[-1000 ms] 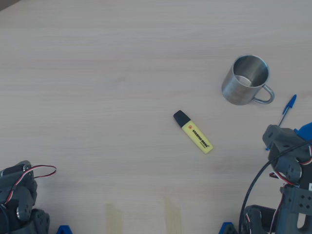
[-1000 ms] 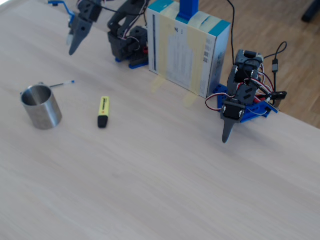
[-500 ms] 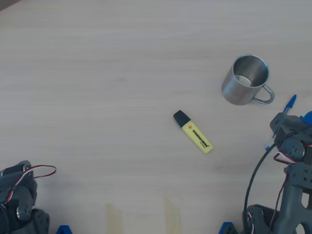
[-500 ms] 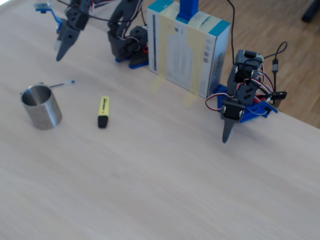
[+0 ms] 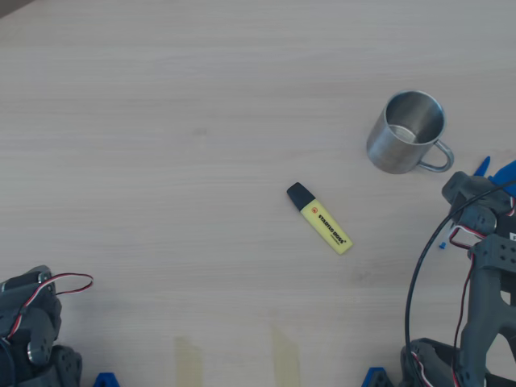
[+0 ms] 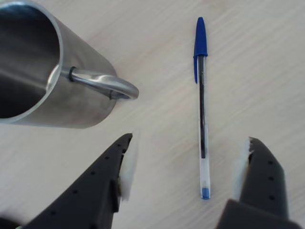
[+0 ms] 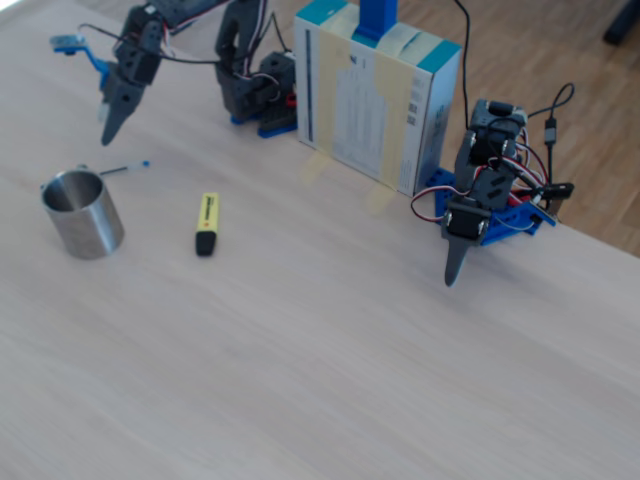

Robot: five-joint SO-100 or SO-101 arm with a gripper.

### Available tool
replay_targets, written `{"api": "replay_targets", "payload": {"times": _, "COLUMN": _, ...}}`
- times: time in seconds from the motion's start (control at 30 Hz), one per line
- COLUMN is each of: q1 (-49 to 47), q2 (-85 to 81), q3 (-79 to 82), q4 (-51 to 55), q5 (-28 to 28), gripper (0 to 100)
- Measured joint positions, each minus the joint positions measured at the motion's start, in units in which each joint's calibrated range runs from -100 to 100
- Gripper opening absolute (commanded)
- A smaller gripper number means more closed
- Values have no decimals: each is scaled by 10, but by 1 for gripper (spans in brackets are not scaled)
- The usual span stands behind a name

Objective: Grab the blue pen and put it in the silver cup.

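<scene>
On a pale wooden table (image 5: 161, 121), the overhead view shows, from left to right, a yellow highlighter (image 5: 321, 219) with a black cap lying well apart from the upright silver cup (image 5: 405, 131), whose looped handle points toward the arm at the right edge. In the wrist view the cup (image 6: 43, 71) fills the upper left, and the blue pen (image 6: 202, 105) lies flat just right of its handle, blue cap away from the camera, clear barrel nearer. The gripper (image 6: 186, 167) hangs above the pen's near end with its jaws spread wide, holding nothing.
</scene>
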Motion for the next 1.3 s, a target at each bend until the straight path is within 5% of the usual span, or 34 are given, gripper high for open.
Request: {"api": "replay_targets", "payload": {"times": 1.3, "q1": 44, "q2": 153, "q3": -83, "q4": -66, "q5": 0, "gripper": 32}}
